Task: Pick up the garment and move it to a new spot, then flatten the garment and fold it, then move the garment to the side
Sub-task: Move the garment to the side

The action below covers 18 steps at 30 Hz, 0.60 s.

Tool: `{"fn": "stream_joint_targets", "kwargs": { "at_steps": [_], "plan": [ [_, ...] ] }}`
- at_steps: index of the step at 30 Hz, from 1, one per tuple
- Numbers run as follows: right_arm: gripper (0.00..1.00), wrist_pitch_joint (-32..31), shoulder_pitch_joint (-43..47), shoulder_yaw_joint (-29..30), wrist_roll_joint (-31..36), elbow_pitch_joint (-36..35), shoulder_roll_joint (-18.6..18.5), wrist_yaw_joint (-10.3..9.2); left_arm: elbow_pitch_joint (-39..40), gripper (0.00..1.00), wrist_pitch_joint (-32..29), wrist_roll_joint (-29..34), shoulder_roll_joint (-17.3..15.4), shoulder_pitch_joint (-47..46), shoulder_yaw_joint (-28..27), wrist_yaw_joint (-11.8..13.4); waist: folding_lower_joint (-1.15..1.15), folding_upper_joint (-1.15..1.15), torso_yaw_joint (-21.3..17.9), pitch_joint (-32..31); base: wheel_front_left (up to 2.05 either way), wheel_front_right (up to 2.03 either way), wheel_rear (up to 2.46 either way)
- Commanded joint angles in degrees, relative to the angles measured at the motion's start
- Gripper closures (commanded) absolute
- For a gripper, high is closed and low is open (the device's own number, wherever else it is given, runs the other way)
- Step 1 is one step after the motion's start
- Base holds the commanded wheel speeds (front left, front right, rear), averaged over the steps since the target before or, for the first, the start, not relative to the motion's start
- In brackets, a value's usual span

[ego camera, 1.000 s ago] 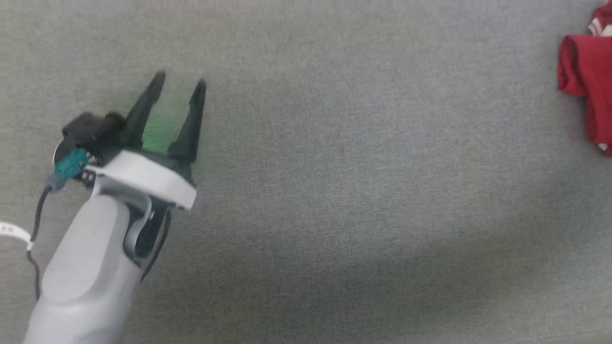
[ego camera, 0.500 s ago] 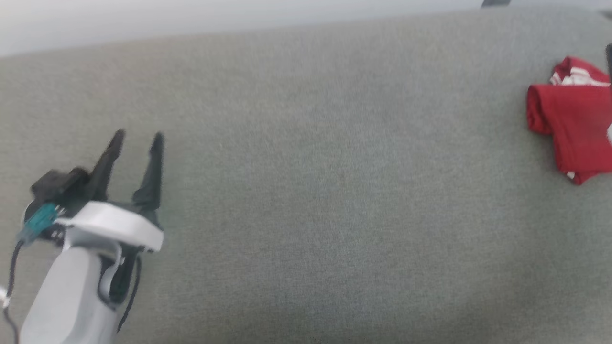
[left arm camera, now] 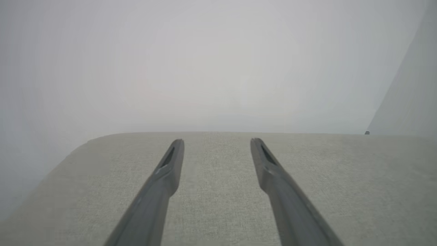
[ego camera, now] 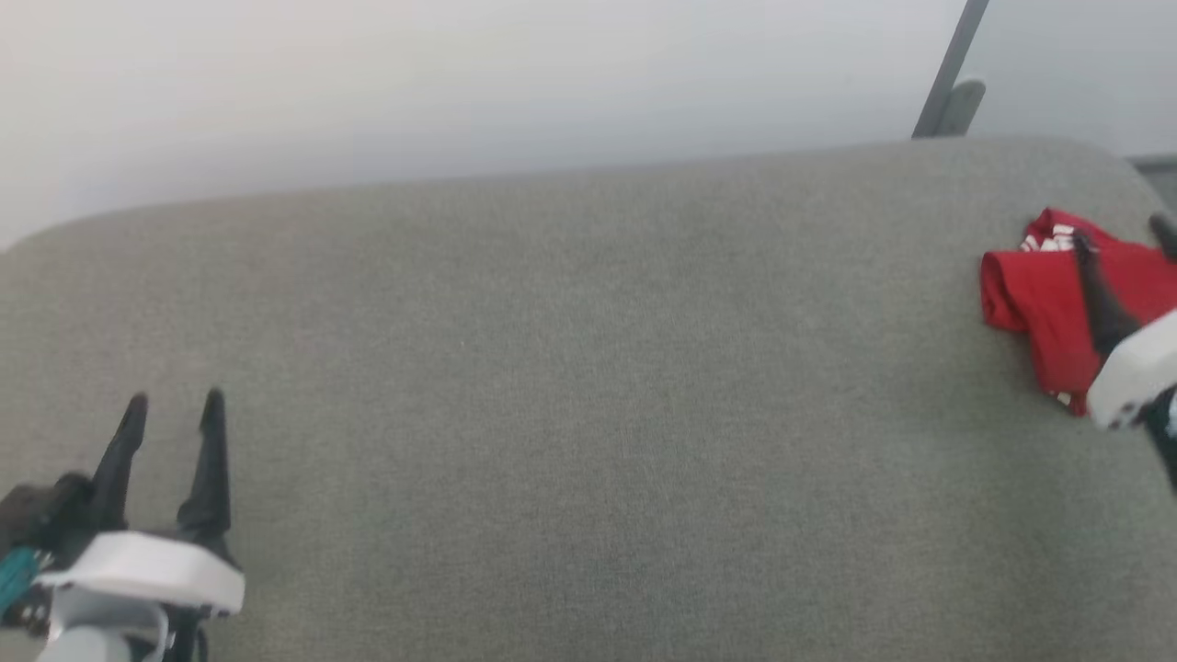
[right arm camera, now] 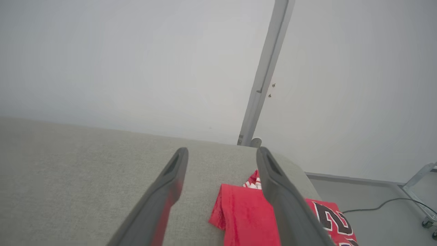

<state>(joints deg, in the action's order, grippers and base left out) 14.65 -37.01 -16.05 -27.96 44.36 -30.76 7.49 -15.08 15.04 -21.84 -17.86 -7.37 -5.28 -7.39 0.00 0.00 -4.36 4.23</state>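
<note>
Both jaw pairs stand apart, holding nothing. At the near left my left gripper (ego camera: 175,402) hovers over the grey cushion (ego camera: 588,368). My right gripper (ego camera: 1122,232) hangs over the garment (ego camera: 1039,294), folded at the cushion's far-right corner. Beyond is a pale wall (ego camera: 460,92).

Left hand (left arm camera: 216,140) — parted, empty.

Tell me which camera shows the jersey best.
Right wrist view: the jersey is large there, black number showing, though a finger crosses it. Head view has it small, partly behind the right gripper.
</note>
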Motion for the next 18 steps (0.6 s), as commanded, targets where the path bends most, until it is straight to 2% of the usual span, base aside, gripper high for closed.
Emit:
{"fn": "stream_joint_targets", "kwargs": {
  "at_steps": [1, 10, 18],
  "plan": [
    [0.0, 0.49, 2.3, 0.49, 1.32, -1.33, 0.67, 0.0, 0.48, 0.0, 0.15, 0.28, 0.14, 1.44, -0.94, -0.06, 0.0, 0.0, 0.21, -1.5, 0.0, 0.0, 0.0],
    [0.0, 0.49, 14.68, 9.39, 8.63, -12.78, 5.19, 0.0, 3.83, 0.0, 0.16, 1.09, 2.07, 8.04, -5.92, -0.07, 0.0, 0.0, 0.03, -4.4, 0.0, 0.0, 0.0],
    [0.0, 0.49, 22.86, 14.57, 12.52, -19.76, 9.18, 0.0, 5.7, 0.0, 0.15, 0.92, 3.22, 11.69, -7.02, -0.08, 0.0, 0.0, 0.07, -5.44, 0.0, 0.0, 0.0]
  ]
}}
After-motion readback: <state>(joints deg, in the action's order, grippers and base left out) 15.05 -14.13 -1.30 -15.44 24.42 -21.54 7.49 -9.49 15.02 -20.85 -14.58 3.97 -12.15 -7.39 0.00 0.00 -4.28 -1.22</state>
